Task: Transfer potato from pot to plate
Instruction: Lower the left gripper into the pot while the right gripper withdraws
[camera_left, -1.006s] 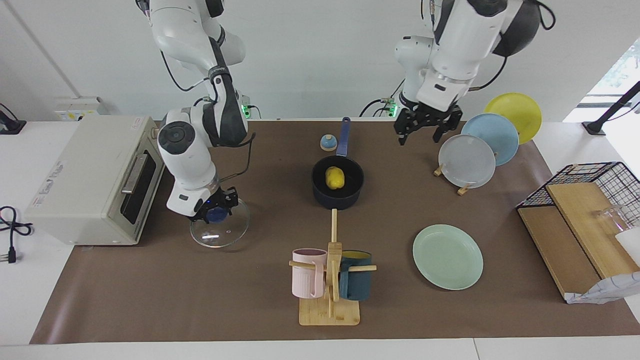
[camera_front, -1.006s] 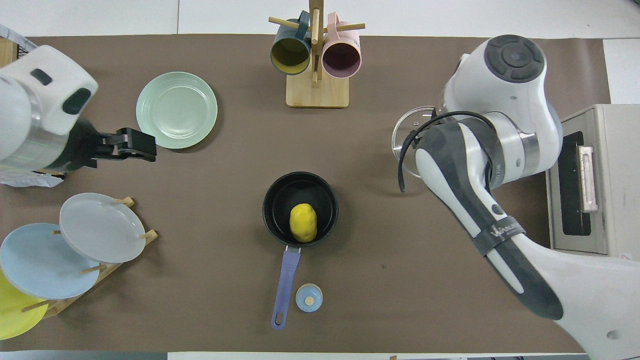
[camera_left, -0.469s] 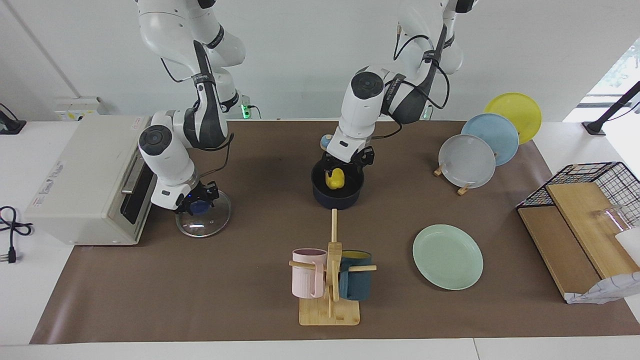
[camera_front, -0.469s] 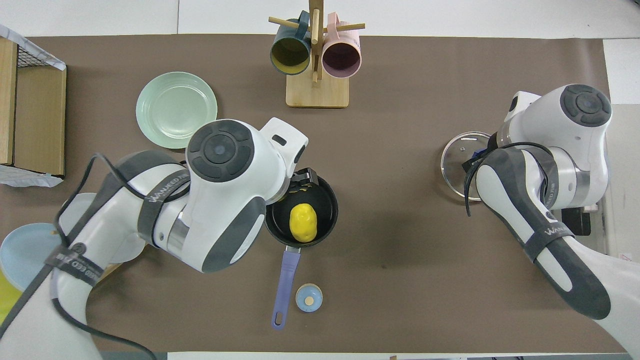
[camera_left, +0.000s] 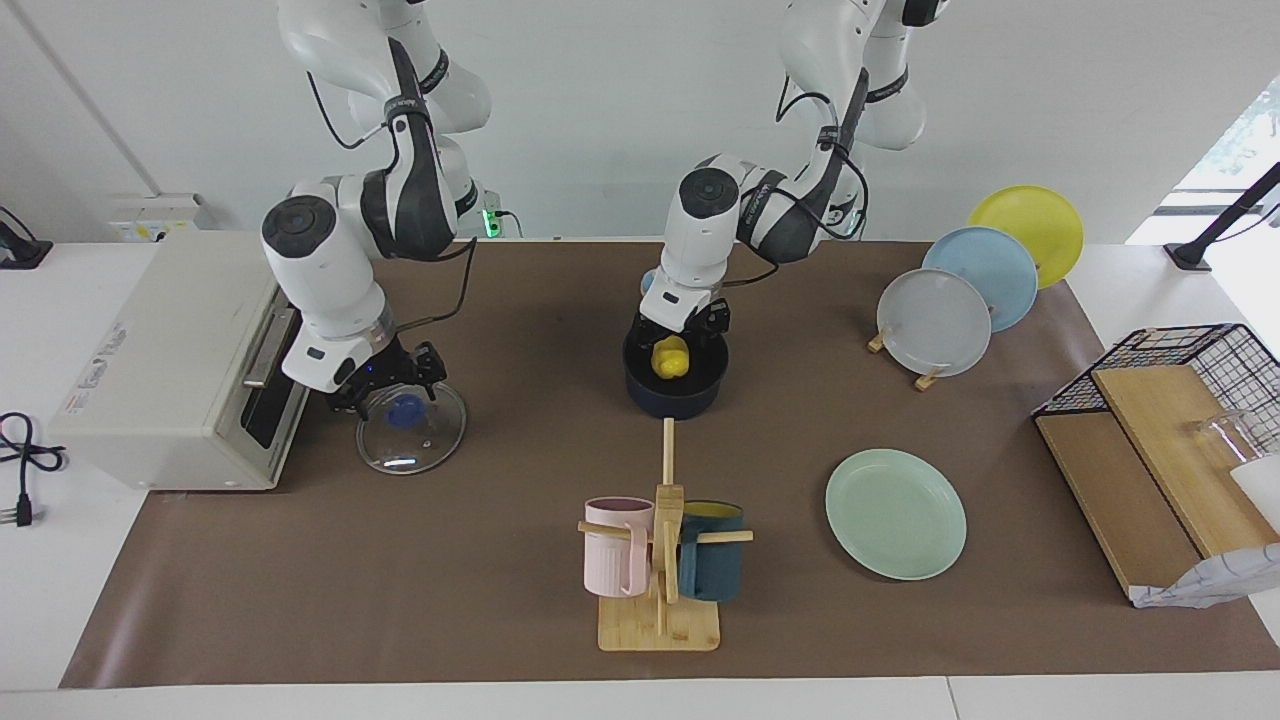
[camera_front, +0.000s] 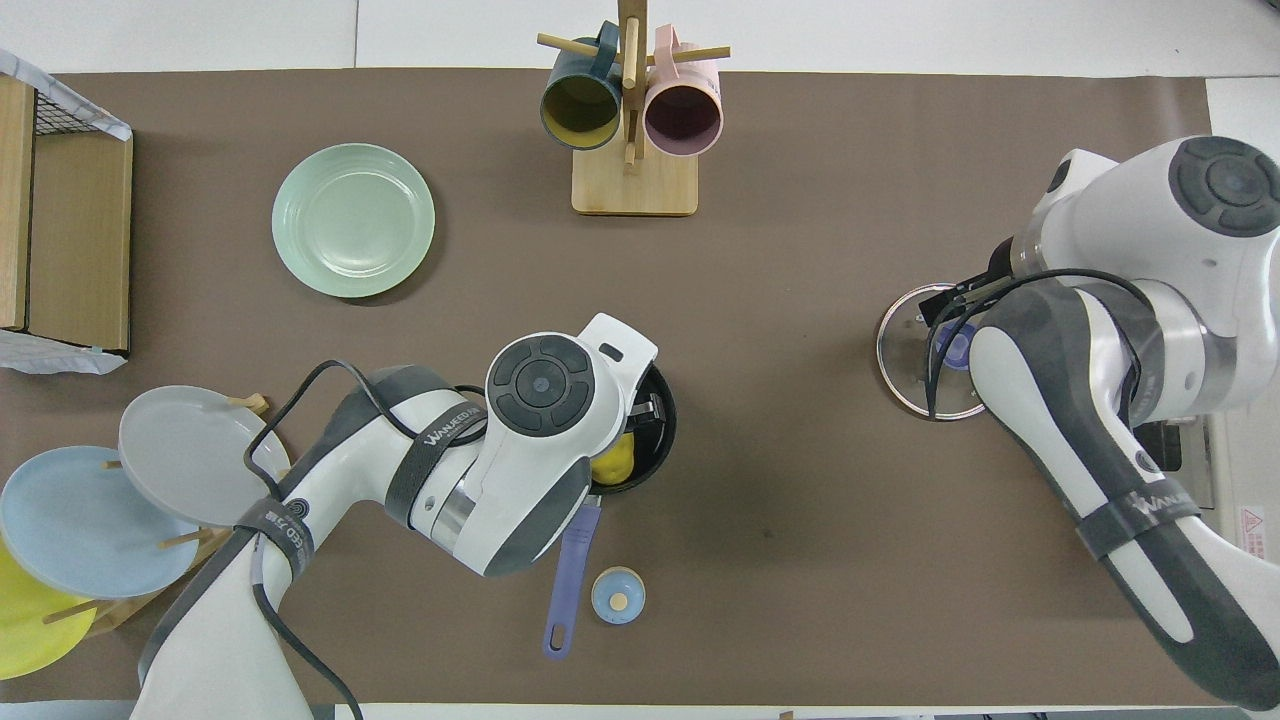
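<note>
The yellow potato (camera_left: 670, 357) (camera_front: 613, 463) lies in the dark blue pot (camera_left: 676, 398) (camera_front: 664, 432) at mid-table, the pot's blue handle (camera_front: 568, 572) pointing toward the robots. My left gripper (camera_left: 683, 336) is lowered into the pot, open, with a finger on either side of the potato's top. In the overhead view the left wrist covers most of the pot. The mint-green plate (camera_left: 895, 513) (camera_front: 353, 220) lies bare, farther from the robots, toward the left arm's end. My right gripper (camera_left: 388, 385) hangs open just over a glass lid (camera_left: 410, 430) (camera_front: 912, 365) with a blue knob.
A toaster oven (camera_left: 180, 360) stands beside the lid at the right arm's end. A mug rack (camera_left: 660, 560) holds a pink and a teal mug. A small blue bell (camera_front: 618, 595) sits by the pot handle. Racked plates (camera_left: 935, 320) and a wire basket (camera_left: 1170, 400) stand at the left arm's end.
My left gripper came from beside the racked plates down into the pot around the potato. My right gripper carried the glass lid toward the oven, set it down, opened and lifted off the knob.
</note>
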